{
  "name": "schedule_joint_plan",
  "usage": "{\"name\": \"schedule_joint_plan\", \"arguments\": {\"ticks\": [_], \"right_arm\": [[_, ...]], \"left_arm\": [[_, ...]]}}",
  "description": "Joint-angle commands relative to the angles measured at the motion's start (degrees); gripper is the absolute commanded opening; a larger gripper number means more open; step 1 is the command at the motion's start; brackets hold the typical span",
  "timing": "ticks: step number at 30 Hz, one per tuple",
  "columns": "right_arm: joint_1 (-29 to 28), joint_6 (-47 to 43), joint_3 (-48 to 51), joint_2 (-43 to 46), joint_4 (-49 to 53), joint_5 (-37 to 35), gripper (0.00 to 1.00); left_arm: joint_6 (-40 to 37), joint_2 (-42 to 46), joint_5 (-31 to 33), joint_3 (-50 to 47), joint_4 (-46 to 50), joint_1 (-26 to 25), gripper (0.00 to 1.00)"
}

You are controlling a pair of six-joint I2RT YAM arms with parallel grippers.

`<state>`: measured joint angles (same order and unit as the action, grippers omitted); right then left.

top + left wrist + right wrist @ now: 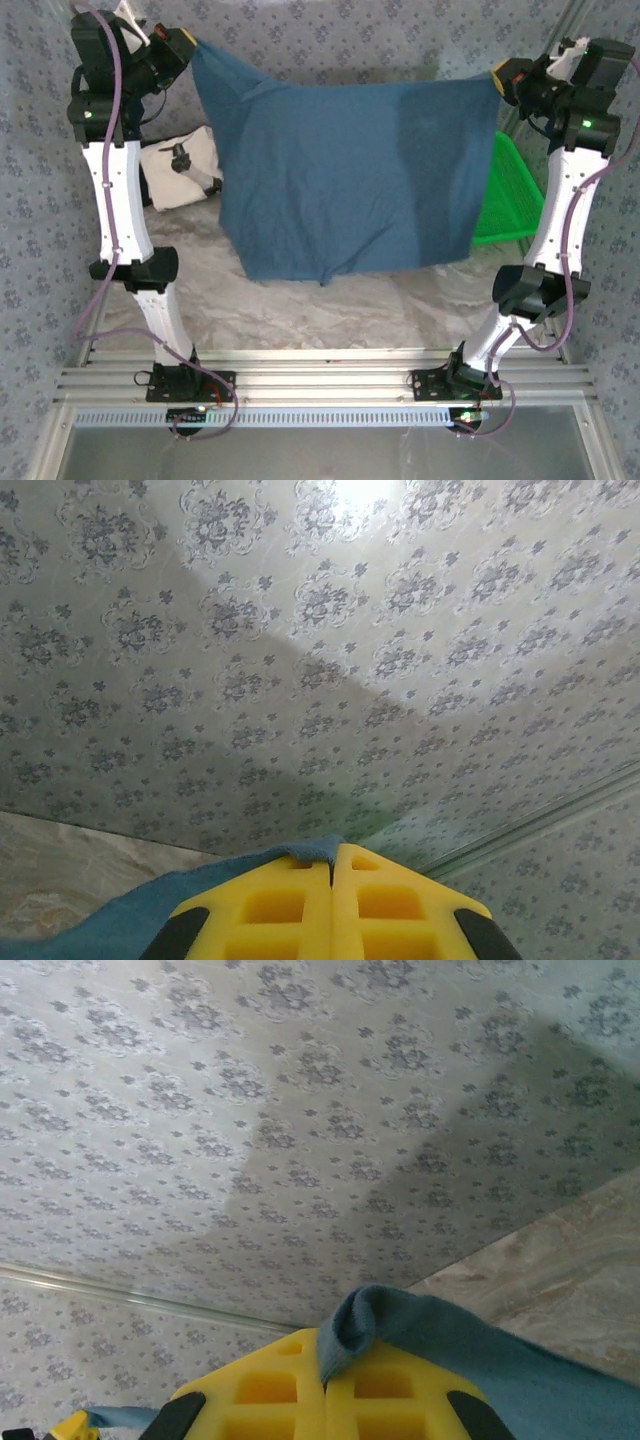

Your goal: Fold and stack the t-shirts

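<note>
- The left end effector (190, 45) is raised high at the far left. Its yellow fingers (270, 905) are pressed together on one top corner of the teal-blue t-shirt (345, 180).
- The right end effector (503, 78) is raised at the far right, also fully closed. A bunched fold of the same shirt's other top corner is pinched between its fingers (390, 1390).
- The teal-blue t-shirt hangs spread out flat between the two arms, above the middle of the surface (330, 300). Its lower hem droops towards the near side.
- The white t-shirt (185, 165) lies crumpled on the surface at the far left, just beside the left arm and partly behind the hanging shirt.
- A green basket (505, 195) sits at the right edge, partly hidden by the teal cloth.
- Both wrist cameras look towards the patterned wall (300, 680).
</note>
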<state>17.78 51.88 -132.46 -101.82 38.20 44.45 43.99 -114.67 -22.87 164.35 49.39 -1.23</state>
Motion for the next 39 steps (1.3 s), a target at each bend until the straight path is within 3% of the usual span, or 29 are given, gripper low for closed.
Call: {"name": "schedule_joint_plan", "arguments": {"ticks": [1, 15, 27, 32, 39], "right_arm": [[0.13, 0.33, -4.81, 4.11, -2.26, 2.19, 0.00], [2.17, 10.37, 13.23, 27.60, -6.90, 13.06, 0.00], [5.49, 22.48, 4.42, 29.55, -9.18, 19.41, 0.00], [6.32, 14.67, 8.45, 29.47, -2.38, 17.21, 0.00], [0.86, 3.54, 30.48, 29.52, -3.51, 9.29, 0.00]], "left_arm": [[-0.77, 6.36, -2.61, 3.47, -6.55, 0.80, 0.00], [-4.64, 26.13, -2.72, -2.86, -2.99, 1.67, 0.00], [-1.66, 29.53, -2.30, -3.23, -4.92, 3.00, 0.00], [-6.15, 27.03, -2.40, -5.46, 0.23, 4.90, 0.00], [-15.84, 25.69, -1.59, -26.16, -0.40, 4.91, 0.00]]}}
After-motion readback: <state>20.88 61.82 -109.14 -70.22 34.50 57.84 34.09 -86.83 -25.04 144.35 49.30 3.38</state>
